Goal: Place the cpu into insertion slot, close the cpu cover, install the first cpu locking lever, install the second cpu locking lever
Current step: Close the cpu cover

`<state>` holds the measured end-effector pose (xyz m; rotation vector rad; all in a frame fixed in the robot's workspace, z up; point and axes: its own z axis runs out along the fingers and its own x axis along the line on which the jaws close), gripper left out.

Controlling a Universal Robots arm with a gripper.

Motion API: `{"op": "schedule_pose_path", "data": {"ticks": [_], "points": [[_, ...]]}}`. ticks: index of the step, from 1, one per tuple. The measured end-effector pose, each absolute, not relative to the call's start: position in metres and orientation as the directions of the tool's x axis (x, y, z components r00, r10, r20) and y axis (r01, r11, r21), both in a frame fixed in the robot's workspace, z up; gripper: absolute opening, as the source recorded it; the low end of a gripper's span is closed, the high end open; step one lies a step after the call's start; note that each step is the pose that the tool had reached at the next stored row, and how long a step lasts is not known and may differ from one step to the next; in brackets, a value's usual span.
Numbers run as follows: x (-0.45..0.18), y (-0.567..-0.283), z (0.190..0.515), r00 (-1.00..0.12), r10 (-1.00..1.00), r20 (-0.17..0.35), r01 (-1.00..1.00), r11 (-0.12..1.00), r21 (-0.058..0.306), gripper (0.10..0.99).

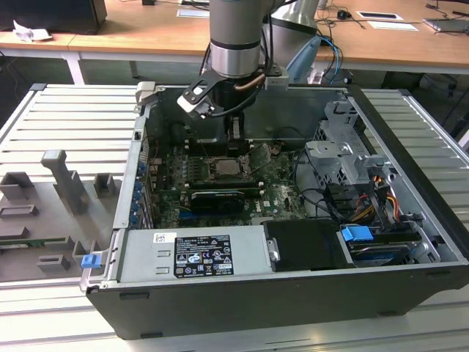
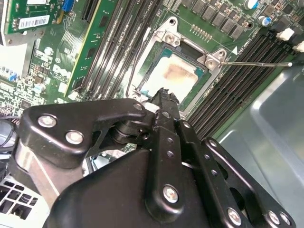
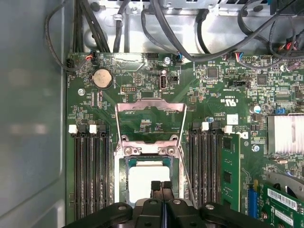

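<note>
While the arm (image 1: 234, 37) reaches straight down from above, the open computer case (image 1: 220, 308) lies on its side on a slatted metal table (image 1: 66, 117), with desks behind it in the exterior view. Inside the case sits the green circuit board (image 3: 209, 90), with long black memory slots (image 3: 90, 175) running along both sides of the socket. The gripper (image 3: 161, 186) hangs just above the socket, its two black fingers pressed together with nothing between them; in the second wrist view its tip (image 2: 164, 95) sits over the near edge of the chip. The cpu cover (image 3: 142, 106) is swung open on its hinge, and green board shows through its square window. The insertion slot (image 3: 119, 180) lies uncovered below it, ringed by its silvery frame. The cpu (image 3: 145, 178) lies seated flat in that slot, its pale face (image 2: 173, 76) marked with a brownish smear. One thin locking lever (image 2: 256, 64) sticks out sideways from a corner of the frame, across the memory slots.
</note>
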<state>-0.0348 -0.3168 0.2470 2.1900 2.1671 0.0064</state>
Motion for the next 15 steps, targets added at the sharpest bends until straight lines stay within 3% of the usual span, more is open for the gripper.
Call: {"op": "schedule_pose_path", "data": {"ticks": [15], "points": [[-0.0285, -0.317, 0.2505, 0.012, 0.999, -0.04, 0.999, -0.01, 0.045, 0.106]]}}
